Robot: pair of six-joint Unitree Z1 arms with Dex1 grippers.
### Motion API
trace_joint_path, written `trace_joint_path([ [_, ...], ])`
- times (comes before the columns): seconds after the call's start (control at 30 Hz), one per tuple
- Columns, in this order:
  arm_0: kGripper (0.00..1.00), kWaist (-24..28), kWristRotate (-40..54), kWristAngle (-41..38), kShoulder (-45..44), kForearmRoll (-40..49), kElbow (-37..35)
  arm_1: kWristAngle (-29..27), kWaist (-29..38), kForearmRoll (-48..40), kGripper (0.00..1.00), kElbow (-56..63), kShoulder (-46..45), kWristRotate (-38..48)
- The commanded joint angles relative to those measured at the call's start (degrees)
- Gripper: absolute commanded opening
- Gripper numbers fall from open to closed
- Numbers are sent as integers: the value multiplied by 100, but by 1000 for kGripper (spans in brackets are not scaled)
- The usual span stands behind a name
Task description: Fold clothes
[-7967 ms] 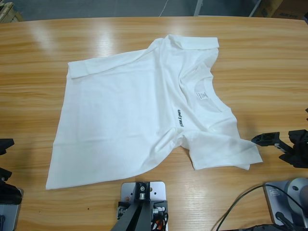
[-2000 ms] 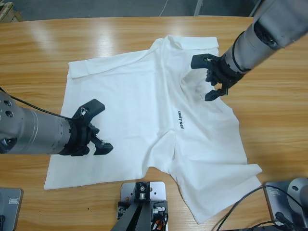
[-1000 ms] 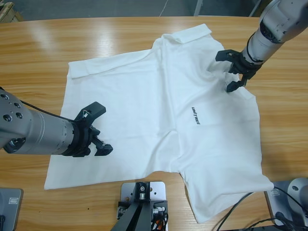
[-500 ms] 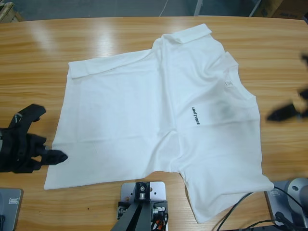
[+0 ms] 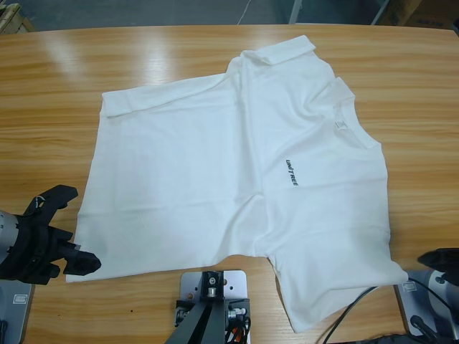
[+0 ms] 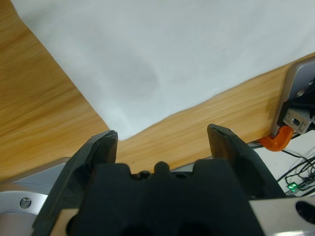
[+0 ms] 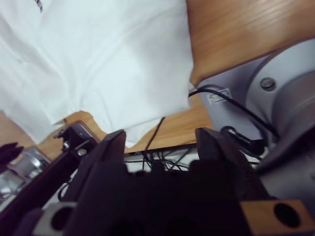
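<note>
The clothes are one white T-shirt lying spread flat on the wooden table, neckline to the right and hem to the left. Dark lettering and a small neck label show on it. My left gripper stands open at the near left, just off the shirt's near hem corner; in the left wrist view that gripper frames the corner of the T-shirt, touching nothing. My right gripper peeks in at the near right edge. In its wrist view this gripper is open and empty beside the T-shirt's sleeve.
Bare wood of the table surrounds the shirt on all sides. Black cables run off the near right edge by the lower sleeve. An orange clamp sits under the table's near edge.
Both arms came in, drew the neck side to the right so the shirt lies flatter, then let go. The right gripper has moved to the near right corner; the left sits by the hem corner.
</note>
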Motion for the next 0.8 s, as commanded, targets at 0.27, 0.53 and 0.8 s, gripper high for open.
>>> trace_joint_path([
  [0.27,720,38,-27,133,115,43,116,-617,1255,-850,634,620,1149,1366],
  [0.53,720,38,15,211,172,39,-9,-605,1902,-1585,614,1003,1717,1922],
  [0.8,720,38,-12,225,261,4,-81,-540,1951,-1901,614,1159,1831,1940],
])
